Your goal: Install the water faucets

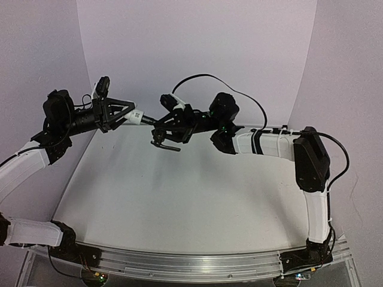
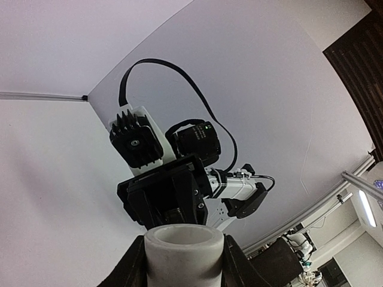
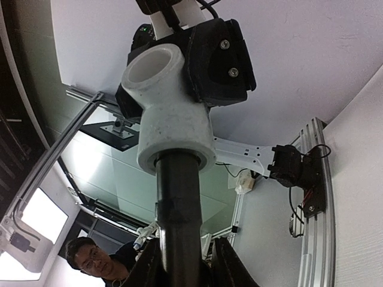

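Observation:
Both arms are raised above the white table point(image 1: 179, 197) and meet at the back. My left gripper point(image 1: 133, 115) is shut on the stubby white fitting point(image 1: 139, 118); in the left wrist view the fitting point(image 2: 182, 254) stands between the black fingers point(image 2: 239, 266), its open mouth facing the right gripper point(image 2: 170, 197). My right gripper point(image 1: 164, 124) is shut on the black tap point(image 1: 158, 136), whose lever handle point(image 1: 166, 146) hangs below. In the right wrist view the tap's black stem point(image 3: 179, 209) runs up between the fingers point(image 3: 230, 266) into the socket of the fitting point(image 3: 167, 113), which the left gripper point(image 3: 218, 63) holds.
An aluminium rail point(image 1: 197, 260) runs along the table's near edge by the arm bases. White backdrop walls close the back and sides. A black cable point(image 1: 239, 95) loops over the right arm. A person point(image 3: 90, 263) shows beyond the table in the right wrist view.

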